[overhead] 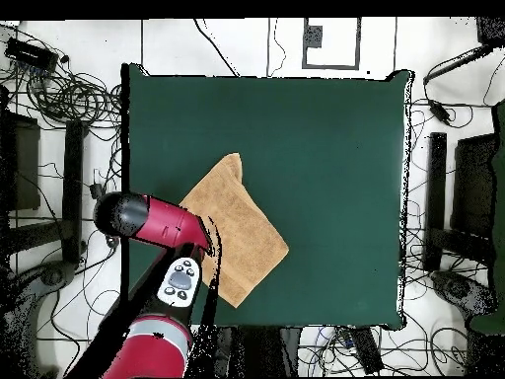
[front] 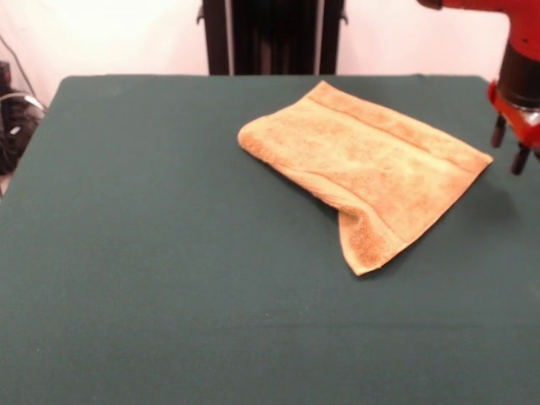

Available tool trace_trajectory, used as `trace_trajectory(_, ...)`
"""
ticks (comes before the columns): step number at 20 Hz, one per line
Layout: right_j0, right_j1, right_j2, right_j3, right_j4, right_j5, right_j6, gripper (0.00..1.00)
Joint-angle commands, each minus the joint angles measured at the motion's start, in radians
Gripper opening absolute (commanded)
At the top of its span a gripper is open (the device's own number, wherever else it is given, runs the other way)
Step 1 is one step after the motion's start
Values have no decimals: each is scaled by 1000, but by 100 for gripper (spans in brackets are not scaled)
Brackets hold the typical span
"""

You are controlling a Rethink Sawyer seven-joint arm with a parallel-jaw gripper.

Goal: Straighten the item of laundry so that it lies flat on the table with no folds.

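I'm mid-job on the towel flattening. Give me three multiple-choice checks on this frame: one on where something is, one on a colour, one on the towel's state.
1. In the front view, where is the tool relative to the towel?
A. Directly over its middle
B. Off its right corner, above the table
C. At the table's left edge

2. What colour is the table covering?
A. Dark green
B. White
C. Red

3. How does the towel lie?
A. In a tight ball
B. Hanging off the table edge
C. On the table, doubled over with a fold along one side

Answers: 1 B, the tool hangs just beyond the towel's right corner. 2 A, the whole tabletop is dark green. 3 C, a rounded folded edge and a second layer show along the towel's near side.
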Motion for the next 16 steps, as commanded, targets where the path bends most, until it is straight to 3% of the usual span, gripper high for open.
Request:
trace_trajectory(1, 1, 57, 79, 78, -38, -62, 85, 100)
trace_trajectory(16, -1, 33, 76, 78, -30, -50, 99, 100)
